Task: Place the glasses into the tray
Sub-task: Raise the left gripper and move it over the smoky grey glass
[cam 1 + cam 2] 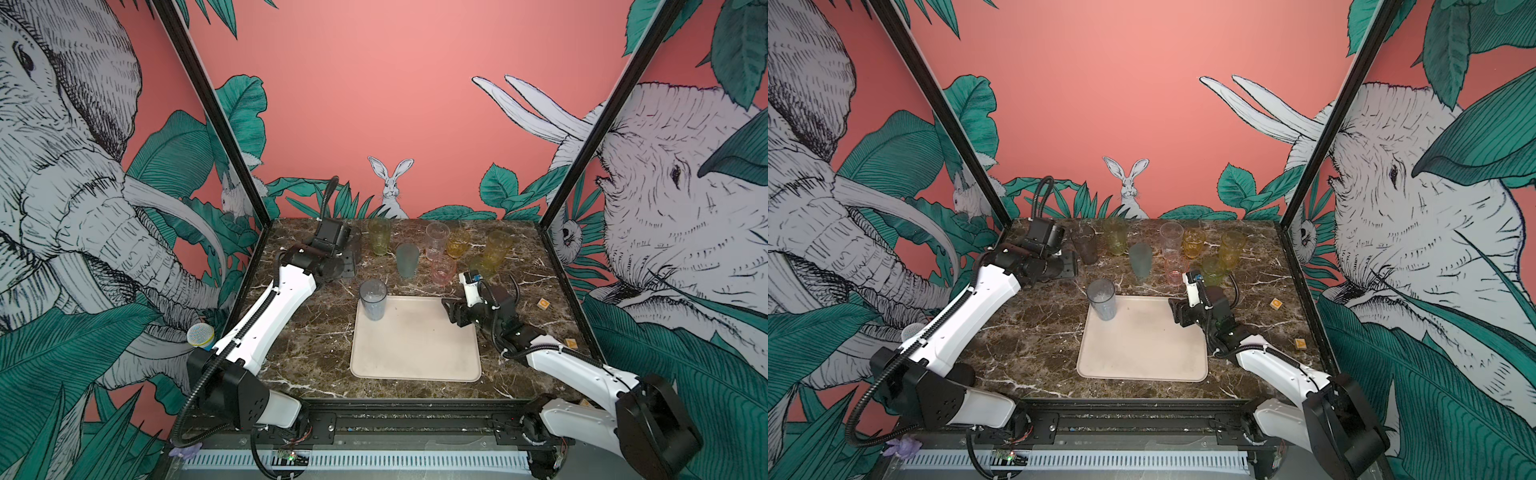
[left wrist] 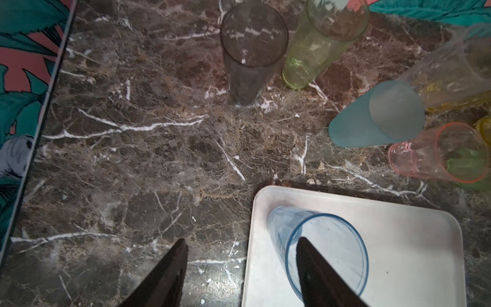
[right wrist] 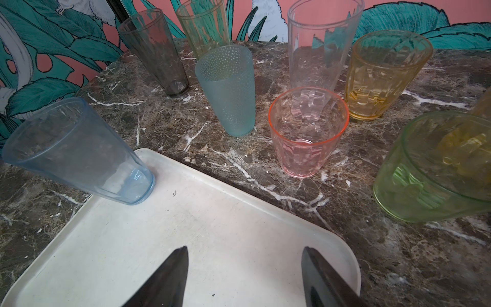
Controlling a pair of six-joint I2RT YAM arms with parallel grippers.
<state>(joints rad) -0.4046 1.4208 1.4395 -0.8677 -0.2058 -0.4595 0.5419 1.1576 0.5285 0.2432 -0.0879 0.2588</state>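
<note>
Grey-blue tumbler [image 1: 372, 300] standing upright in the far left corner of the tray [image 1: 415, 357]; the other glasses [image 1: 436, 240] stand on the marble table [image 1: 316, 340] beyond the tray's far rim. Left gripper [image 2: 240, 240], jaws apart and empty, near that tumbler; right gripper [image 3: 244, 249], jaws apart and empty, over the tray's right side

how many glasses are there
9. Blue-grey glass in the tray's far-left corner; on the table behind it: smoky, tall green, teal, tall clear, amber, tall yellow, short pink, short green. None seems hidden.
</note>
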